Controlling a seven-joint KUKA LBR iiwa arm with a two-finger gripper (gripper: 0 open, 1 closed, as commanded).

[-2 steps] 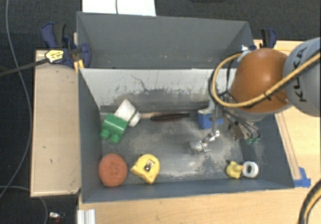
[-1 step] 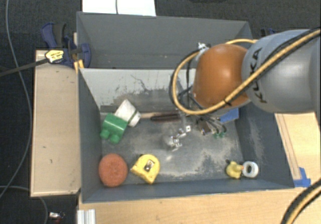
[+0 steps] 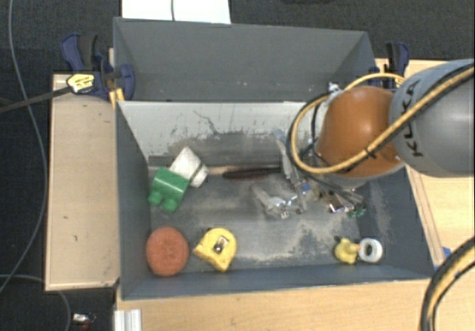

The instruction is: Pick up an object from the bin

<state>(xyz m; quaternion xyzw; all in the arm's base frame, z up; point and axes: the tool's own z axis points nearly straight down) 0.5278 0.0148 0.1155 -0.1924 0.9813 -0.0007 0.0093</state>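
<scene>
Here is the arm [image 3: 445, 129], reaching in from the right and bending down into the grey bin [image 3: 245, 62]; the orange cover [image 3: 356, 129] at its wrist bulges over the bin's right half, with a yellow-and-black cable [image 3: 295, 133] looped round it. Below that cover the gripper [image 3: 286, 202] is down low, close to the scuffed floor a little right of the bin's middle; whether it is spread or pressed together I cannot tell, for the metal parts there blur into one another, and I cannot tell whether it pinches anything either.

Nearest to it is a dark stick [image 3: 249, 171], thin and lying flat along the foot of the back wall, just up and to the left of the gripper; its right end runs in towards the wrist, and whether the two touch I cannot make out. Further left along that stick sits a white piece [image 3: 187, 165], and touching it on the lower left is a green block [image 3: 169, 188], close to the left wall.

Along the front wall, on the left, a round reddish-brown disc [image 3: 167, 250] lies flat; just beside it on the right is a yellow tape measure [image 3: 216, 248]; both are well apart from the gripper. In the front right corner a small yellow piece [image 3: 346, 251] lies touching a white ring [image 3: 369, 250], below the orange cover and near the gripper's right side.
</scene>
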